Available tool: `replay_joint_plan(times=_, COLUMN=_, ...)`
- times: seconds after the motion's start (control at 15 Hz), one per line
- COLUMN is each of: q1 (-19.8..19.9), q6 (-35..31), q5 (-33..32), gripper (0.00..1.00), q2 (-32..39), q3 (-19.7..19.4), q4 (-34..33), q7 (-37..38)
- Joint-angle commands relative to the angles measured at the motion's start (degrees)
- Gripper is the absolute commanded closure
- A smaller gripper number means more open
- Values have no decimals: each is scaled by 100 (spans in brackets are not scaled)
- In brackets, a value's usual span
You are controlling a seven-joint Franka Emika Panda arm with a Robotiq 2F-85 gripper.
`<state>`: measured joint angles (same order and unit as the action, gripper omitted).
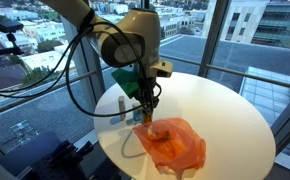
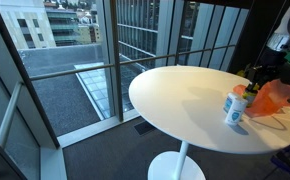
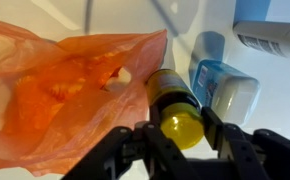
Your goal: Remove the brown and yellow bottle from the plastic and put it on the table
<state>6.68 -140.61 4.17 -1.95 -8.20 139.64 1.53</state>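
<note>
Pincer (image 3: pixel 181 132) clamped on brown bottle (image 3: pixel 166 90), fingers either side of its yellow cap. Bottle at mouth edge of orange plastic bag (image 3: pixel 55 90), just beside white-blue bottle (image 3: pixel 223 88), over round white table (image 1: pixel 230 110).

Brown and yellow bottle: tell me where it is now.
Wrist view: the bottle sits in the hand, right of the orange bag, with a white bottle on its other side.
</note>
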Motion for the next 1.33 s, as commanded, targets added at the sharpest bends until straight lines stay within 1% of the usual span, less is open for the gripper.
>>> replay_joint_plan(times=0.0, q1=-4, q6=-211, q5=127, gripper=80, q2=48, q3=57, q4=107, q7=-184)
replay_joint_plan(times=0.53, q1=-19, q6=-430, q5=120, gripper=80, q2=172, q3=147, q4=242, q7=-194)
replay_joint_plan(times=0.6, q1=-19, q6=-440, q5=109, gripper=74, q2=178, q3=150, q4=251, q7=-191)
replay_joint_plan(times=0.67, q1=-20, q6=-458, q5=97, gripper=60, q2=178, q3=151, q4=264, q7=-190)
replay_joint_plan(times=0.73, q1=-18, q6=-470, q5=80, gripper=30, q2=160, q3=150, q4=287, q7=-186)
replay_joint_plan(times=0.8, q1=-16, q6=-470, q5=74, gripper=27, q2=135, q3=150, q4=311, q7=-190)
replay_joint_plan(times=0.87, q1=-15, q6=-469, q5=49, gripper=22, q2=97, q3=149, q4=341, q7=-181)
replay_joint_plan(times=1.0, q1=-14, q6=-406, q5=56, gripper=5, q2=-11, q3=148, q4=402, q7=-229)
replay_joint_plan(times=1.07, q1=-12, q6=-339, q5=73, gripper=1, q2=-79, q3=145, q4=434, q7=-284)
replay_joint_plan(times=1.27, q1=0, q6=-91, q5=104, gripper=0, q2=-334, q3=122, q4=521, q7=-462)
